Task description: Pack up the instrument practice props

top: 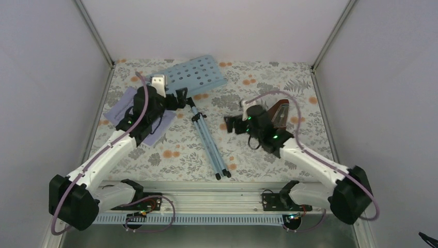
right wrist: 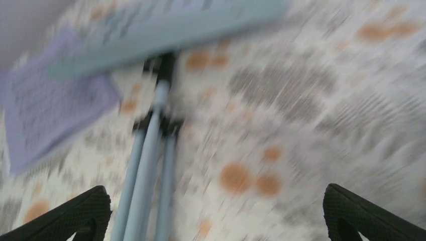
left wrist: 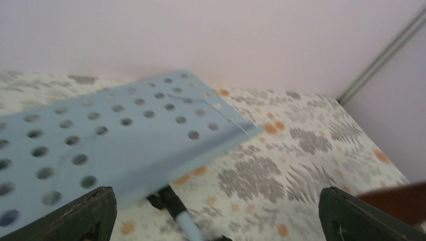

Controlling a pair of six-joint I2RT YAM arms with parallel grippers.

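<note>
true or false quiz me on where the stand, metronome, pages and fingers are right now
1. The music stand lies flat on the table with its legs folded together. True.
2. The metronome sits on the stand's plate. False: it is on the table, well right of the stand.
3. The left gripper has its fingers spread and grips nothing. True.
4. The sheet-music pages lie right of the stand. False: they lie to its left.
5. The right gripper is clamped on the stand's legs. False: its fingers are wide apart and empty.
</note>
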